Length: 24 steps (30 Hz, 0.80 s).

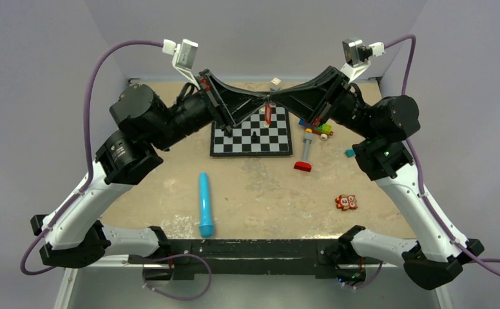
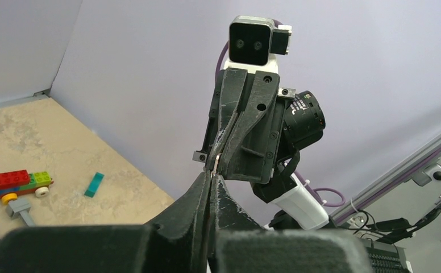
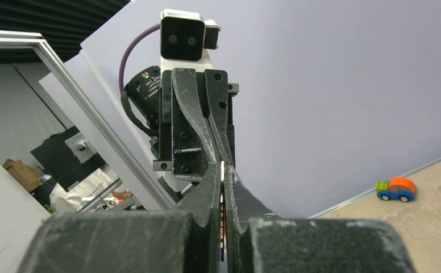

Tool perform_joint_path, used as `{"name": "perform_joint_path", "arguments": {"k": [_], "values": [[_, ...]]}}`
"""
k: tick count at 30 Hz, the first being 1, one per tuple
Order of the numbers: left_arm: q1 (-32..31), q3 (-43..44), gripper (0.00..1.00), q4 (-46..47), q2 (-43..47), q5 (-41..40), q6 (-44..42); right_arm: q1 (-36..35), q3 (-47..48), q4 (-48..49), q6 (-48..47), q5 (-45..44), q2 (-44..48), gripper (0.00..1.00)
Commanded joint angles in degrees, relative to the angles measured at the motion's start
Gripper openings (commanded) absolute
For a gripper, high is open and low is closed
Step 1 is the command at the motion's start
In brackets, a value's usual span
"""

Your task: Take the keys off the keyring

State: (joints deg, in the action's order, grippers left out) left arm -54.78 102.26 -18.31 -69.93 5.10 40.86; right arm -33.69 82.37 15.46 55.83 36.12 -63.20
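Both grippers meet tip to tip in the air over the chessboard (image 1: 229, 145). The left gripper (image 1: 263, 97) has its fingers pressed together; whether anything sits between them cannot be told. The right gripper (image 1: 276, 97) is clamped on a pale metal sliver (image 3: 223, 170), which also shows in the left wrist view (image 2: 215, 161). Whether that sliver is key or ring is too small to tell. The red key tag (image 1: 268, 114) hangs just below the meeting point, off the board. No loose key shows on the table. Judged: keyring lifted and gripped, done. Key separation looks unfinished, with tag and metal bunched at one spot. Left to do: work the key off the ring and pull the two apart.
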Motion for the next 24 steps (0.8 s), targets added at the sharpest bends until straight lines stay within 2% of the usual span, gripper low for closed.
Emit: {"name": "perform_joint_path", "arguments": {"k": [1,4,7,10,14,19,24], "values": [[0.01,0.51,0.10,0.25,-1.12,0.30,-2.46,-0.86,-0.44,2.30,0.75,2.79,1.44,0.00],[-0.03,1.33,0.39,-2.68,-0.58,1.55,-4.38,-0.86,-0.93,1.39,0.34,3.02,1.90,0.00],[0.18,2.08,0.54,-6.64,0.42,0.97,-6.73,-0.86,-2.09,-0.03,-0.63,3.08,3.10,0.00],[0.57,3.44,0.59,-10.81,1.32,0.83,-9.33,-0.91,-2.90,-2.71,-2.03,4.22,4.09,0.00],[1.60,4.99,0.60,-14.64,2.30,3.86,-12.74,-0.94,-2.17,-8.54,-5.88,7.32,5.02,0.00],[4.07,9.62,0.59,-19.35,0.93,16.35,-15.44,-0.90,0.18,-20.68,-13.89,8.01,6.52,0.00],[6.17,15.71,0.58,-24.68,-3.05,30.96,-16.04,-0.93,0.16,-23.32,-15.92,9.39,7.53,0.00]]}}
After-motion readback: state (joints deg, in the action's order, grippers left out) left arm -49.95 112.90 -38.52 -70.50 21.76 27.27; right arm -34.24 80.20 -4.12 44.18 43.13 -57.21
